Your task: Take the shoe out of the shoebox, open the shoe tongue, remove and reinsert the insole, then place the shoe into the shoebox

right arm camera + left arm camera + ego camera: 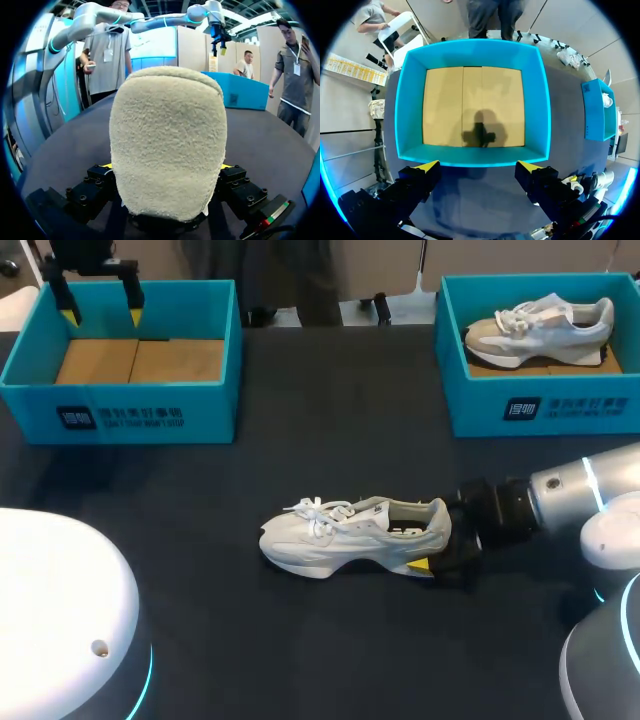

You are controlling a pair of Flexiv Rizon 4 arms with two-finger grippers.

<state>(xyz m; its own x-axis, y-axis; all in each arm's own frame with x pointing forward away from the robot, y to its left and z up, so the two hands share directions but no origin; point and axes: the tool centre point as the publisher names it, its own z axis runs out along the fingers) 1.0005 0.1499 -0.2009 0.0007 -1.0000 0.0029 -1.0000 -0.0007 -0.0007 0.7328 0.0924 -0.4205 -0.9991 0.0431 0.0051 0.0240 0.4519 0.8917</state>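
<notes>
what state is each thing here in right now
white shoe, upright on its sole on the table, heel gripped
right gripper, shut on the white shoe's heel
left gripper, open, empty, over the left shoebox
left shoebox, open, empty
right shoebox, open, second shoe inside

right arm (590, 485): silver-grey tube w/ thin cyan light band, then a black ribbed wrist; white rounded shells w/ cyan glow rings at near right. left arm (90, 17): silver-grey tubes, cyan rings at joints. white dome shell (55, 610) at near left, one small dark hole, cyan edge ring. left gripper (477, 165): black blocky fingers, yellow wedge tips, cables behind. right gripper (165, 167): black blocks w/ round screws, green-red strip.
</notes>
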